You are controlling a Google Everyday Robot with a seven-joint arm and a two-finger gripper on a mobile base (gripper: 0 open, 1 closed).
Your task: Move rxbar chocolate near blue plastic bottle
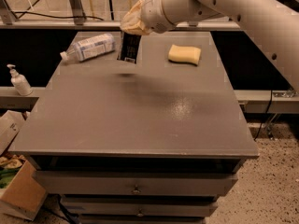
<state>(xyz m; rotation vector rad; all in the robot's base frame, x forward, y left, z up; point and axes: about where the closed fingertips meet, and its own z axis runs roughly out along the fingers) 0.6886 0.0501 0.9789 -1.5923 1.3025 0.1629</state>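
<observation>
The rxbar chocolate [130, 46], a flat black bar with white lettering, hangs upright above the grey table [140, 111], casting a small shadow below it. My gripper [132, 28] holds its top end and is shut on it, at the back of the table. The blue plastic bottle [88, 48] lies on its side at the back left, its cap pointing left, just left of the hanging bar. The bar and the bottle are a short gap apart.
A pale yellow sponge [185, 54] lies at the back right of the table. A white pump dispenser [19, 80] stands on a ledge to the left. Cardboard boxes [16, 181] sit on the floor at lower left. Drawers [135, 185] front the table.
</observation>
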